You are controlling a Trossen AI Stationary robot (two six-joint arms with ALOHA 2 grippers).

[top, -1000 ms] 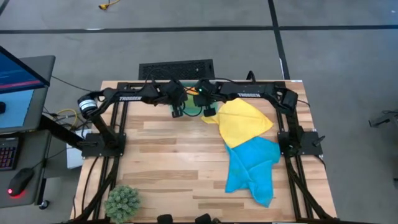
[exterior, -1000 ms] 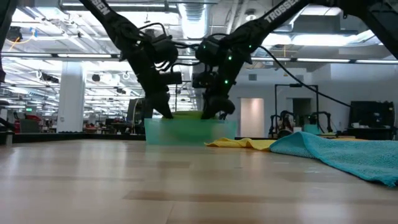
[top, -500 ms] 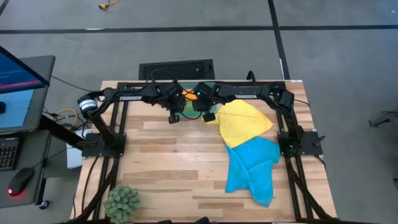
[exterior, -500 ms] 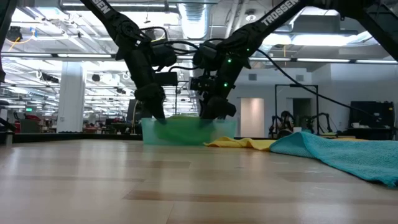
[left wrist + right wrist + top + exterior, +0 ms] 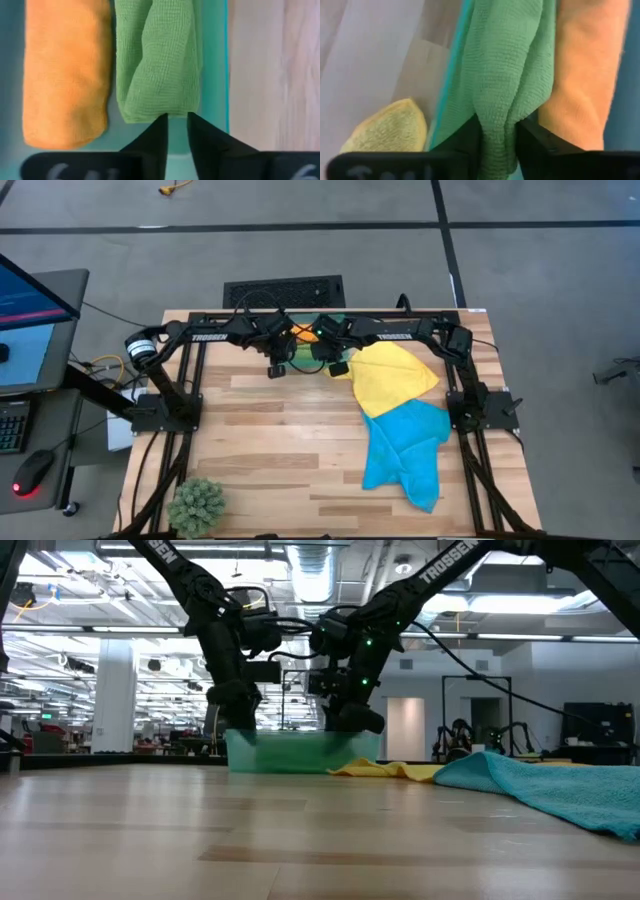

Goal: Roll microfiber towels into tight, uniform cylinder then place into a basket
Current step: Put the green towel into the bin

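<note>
The orange roll [image 5: 65,75] and green roll [image 5: 159,60] lie in the basket [image 5: 290,751]. The left claw [image 5: 177,120] is slightly apart past the roll's end; the right claw [image 5: 499,131] is around green, its grip unclear. The yellow towel [image 5: 392,378] and blue towel [image 5: 405,448] wait unrolled.

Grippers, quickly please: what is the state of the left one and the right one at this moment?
Left gripper: open a little, fingertips at the end of the green towel, holding nothing.
Right gripper: fingers on both sides of a green towel fold; grip cannot be told.
</note>
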